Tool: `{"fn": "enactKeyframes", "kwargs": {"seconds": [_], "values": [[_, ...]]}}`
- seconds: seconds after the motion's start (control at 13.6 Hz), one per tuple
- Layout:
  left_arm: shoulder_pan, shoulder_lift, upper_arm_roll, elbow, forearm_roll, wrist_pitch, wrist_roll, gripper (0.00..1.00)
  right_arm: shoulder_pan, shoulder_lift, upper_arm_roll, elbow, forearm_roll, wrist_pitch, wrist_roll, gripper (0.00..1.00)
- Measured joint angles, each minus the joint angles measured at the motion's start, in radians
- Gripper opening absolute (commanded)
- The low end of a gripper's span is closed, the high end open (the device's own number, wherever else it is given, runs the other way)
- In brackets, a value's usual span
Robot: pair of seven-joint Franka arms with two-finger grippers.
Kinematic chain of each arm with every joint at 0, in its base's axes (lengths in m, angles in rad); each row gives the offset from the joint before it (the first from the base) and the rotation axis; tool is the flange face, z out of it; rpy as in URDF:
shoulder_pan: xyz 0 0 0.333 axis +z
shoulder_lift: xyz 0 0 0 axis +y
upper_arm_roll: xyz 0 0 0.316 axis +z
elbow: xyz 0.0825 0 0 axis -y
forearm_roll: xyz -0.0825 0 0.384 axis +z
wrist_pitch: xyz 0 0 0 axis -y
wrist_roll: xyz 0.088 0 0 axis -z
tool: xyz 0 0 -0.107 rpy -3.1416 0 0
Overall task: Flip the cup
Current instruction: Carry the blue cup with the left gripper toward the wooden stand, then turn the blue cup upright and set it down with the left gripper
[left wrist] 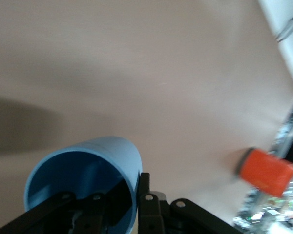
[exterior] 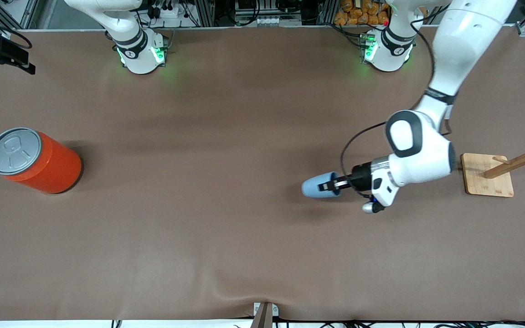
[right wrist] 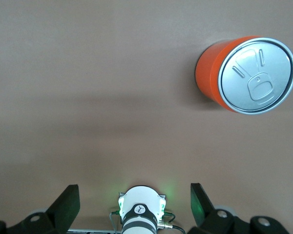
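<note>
We are pinching the rim of the small light-blue tapered plastic cup point(exterior: 317, 187) sideways with the left gripper point(exterior: 331, 186), its fingers point(left wrist: 145, 204) straddling the wall for turning, above the bench point(exterior: 226, 237) toward the left arm's edge; the right gripper point(right wrist: 134, 204) is waiting, fingers wide.

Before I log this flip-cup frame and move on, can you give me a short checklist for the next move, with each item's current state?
1. Left gripper has the cup: ok, one finger inside the rim, one outside, clamped on the wall.
2. Cup orientation: not ok yet, it lies sideways in the air with its mouth toward the gripper.
3. Table under the cup free for setting down: ok, bare cloth there.
4. Orange can out of the way: ok, at the right arm's end.
5. Wooden rack near the left arm: cannot tell if the elbow clears it.
6. Right gripper: ok, open, waiting above the table.
</note>
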Motion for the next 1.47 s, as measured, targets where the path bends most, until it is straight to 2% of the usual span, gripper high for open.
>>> {"fn": "enactKeyframes", "kwargs": {"seconds": [0.15,0.29,0.44,0.59,0.81,1.33,1.4,1.47], "values": [[0.053,-0.022,0.001,-0.018,0.235,-0.053,-0.044,0.0,-0.016,0.022,-0.009,-0.014,0.001,0.022,0.0,1.0],[0.083,-0.029,0.001,-0.039,0.433,-0.066,-0.095,0.0,-0.031,0.096,-0.015,-0.015,0.005,0.113,-0.014,1.0],[0.092,-0.03,0.001,-0.053,0.578,-0.074,-0.135,0.0,-0.013,0.169,-0.009,-0.014,0.008,0.218,-0.017,1.0],[0.091,-0.03,0.0,-0.065,0.702,-0.077,-0.176,0.0,0.02,0.205,-0.002,-0.008,0.007,0.256,-0.014,1.0],[0.104,-0.037,0.001,-0.092,0.83,-0.078,-0.198,0.0,0.028,0.2,-0.005,-0.001,0.007,0.255,-0.013,1.0],[0.128,-0.042,0.002,-0.117,0.991,-0.078,-0.247,0.0,-0.029,0.182,-0.022,0.034,0.006,0.228,-0.014,1.0],[0.128,-0.041,0.002,-0.117,1.001,-0.078,-0.251,0.18,-0.031,0.181,-0.022,0.045,0.006,0.217,-0.011,1.0],[0.128,-0.041,0.002,-0.117,1.007,-0.077,-0.253,0.62,-0.031,0.181,-0.022,0.055,0.006,0.209,-0.004,1.0]]}}
